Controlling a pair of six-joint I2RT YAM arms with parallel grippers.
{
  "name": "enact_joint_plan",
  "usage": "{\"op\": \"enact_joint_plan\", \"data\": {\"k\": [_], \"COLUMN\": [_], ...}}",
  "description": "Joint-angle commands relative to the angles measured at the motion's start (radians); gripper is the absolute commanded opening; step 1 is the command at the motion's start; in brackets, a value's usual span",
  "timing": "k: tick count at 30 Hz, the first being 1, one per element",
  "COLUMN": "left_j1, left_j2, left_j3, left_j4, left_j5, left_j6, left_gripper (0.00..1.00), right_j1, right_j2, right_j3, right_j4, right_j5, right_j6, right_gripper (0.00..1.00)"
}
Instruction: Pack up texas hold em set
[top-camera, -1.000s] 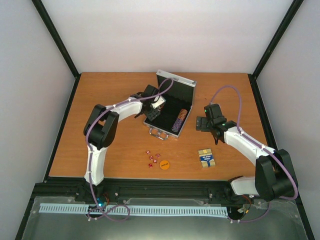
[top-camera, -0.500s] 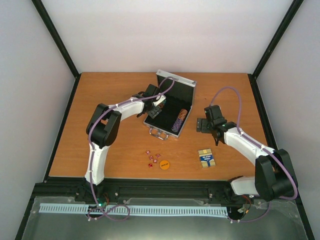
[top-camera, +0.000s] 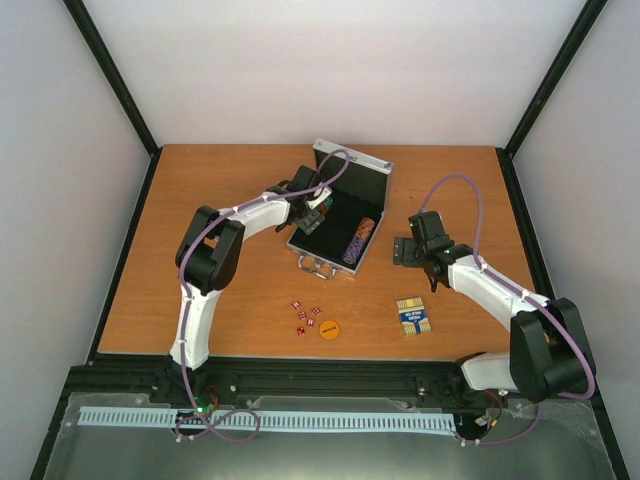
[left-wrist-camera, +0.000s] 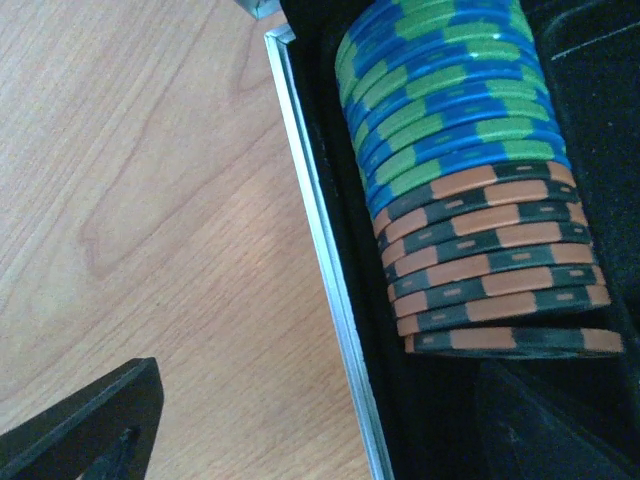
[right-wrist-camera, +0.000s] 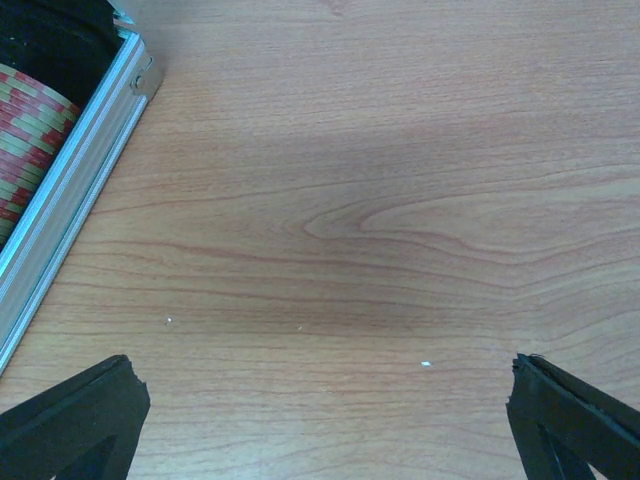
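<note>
Silver aluminium case (top-camera: 352, 165) with black lining is holding a row of striped round poker chips (left-wrist-camera: 470, 200). Left gripper (left-wrist-camera: 316, 380) and right gripper (right-wrist-camera: 322, 368) are hanging spread wide, empty.

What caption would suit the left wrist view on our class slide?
Blue-green chips and orange-black chips lie in one row inside the black-lined case on the wooden table.

A robot lab cell. White panels (top-camera: 330, 70) and black frame posts (top-camera: 111, 75) box in a wooden bench (top-camera: 190, 175). The left arm (top-camera: 195, 310) and right arm (top-camera: 490, 285) are bolted at its near edge.
</note>
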Motion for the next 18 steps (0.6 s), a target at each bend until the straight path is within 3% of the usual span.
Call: {"op": "enact_joint_plan", "data": {"k": [1,6,18], "left_j1": [0.007,0.007,0.007], "left_j2": [0.016,-0.041,-0.297], "left_j3": [0.063,0.028,-0.08], "left_j4": [-0.032,-0.023,-0.1], "left_j5": [-0.012,0.024,0.163], "left_j6": [-0.011,-0.01,-0.06], "left_gripper": [0.9,1.0,1.0], "right_j1": [-0.013,-0.013,-0.012], "right_j2": [-0.004,-0.005,0.01], "right_j3": [-0.006,-0.006,0.064], "right_j4": [0.016,0.015,-0.087], "right_j5": [0.016,0.0,-0.053], "right_j6": [0.001,-0.007,-0.002], "right_gripper": [1.0,1.0,1.0]}}
